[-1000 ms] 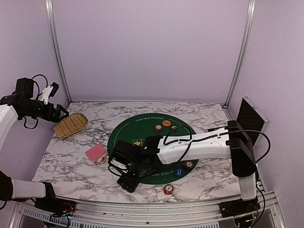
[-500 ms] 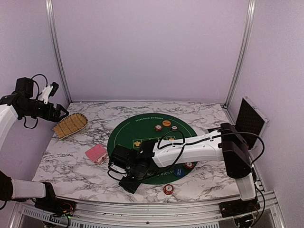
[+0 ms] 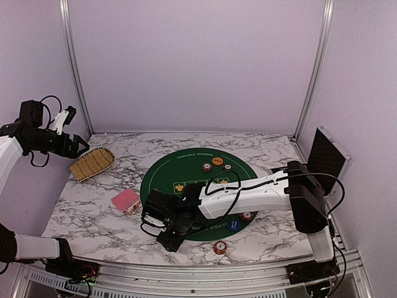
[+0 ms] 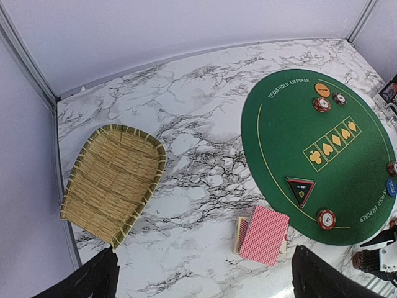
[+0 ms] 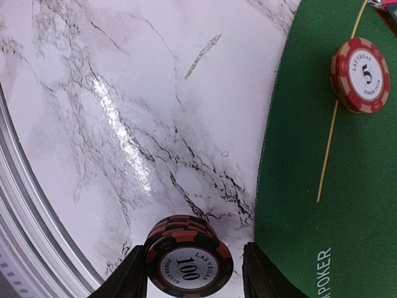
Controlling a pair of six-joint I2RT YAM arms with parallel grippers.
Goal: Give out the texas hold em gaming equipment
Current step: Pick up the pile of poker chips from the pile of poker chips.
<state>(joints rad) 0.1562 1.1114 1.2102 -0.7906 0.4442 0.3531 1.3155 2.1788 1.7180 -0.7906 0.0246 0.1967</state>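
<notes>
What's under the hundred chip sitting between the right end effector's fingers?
A short stack of similar dark chips, resting on the marble table. Their faces are covered, so values and exact count can't be seen.

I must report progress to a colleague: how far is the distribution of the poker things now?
Seemingly done: chips at the mat's far side, plus a marker and a 5 chip on it. In hand: the right gripper brackets a 100 stack on the marble, not clamped yet. Remaining: the cards lie piled off the mat, undealt; the left gripper is open and empty.
</notes>
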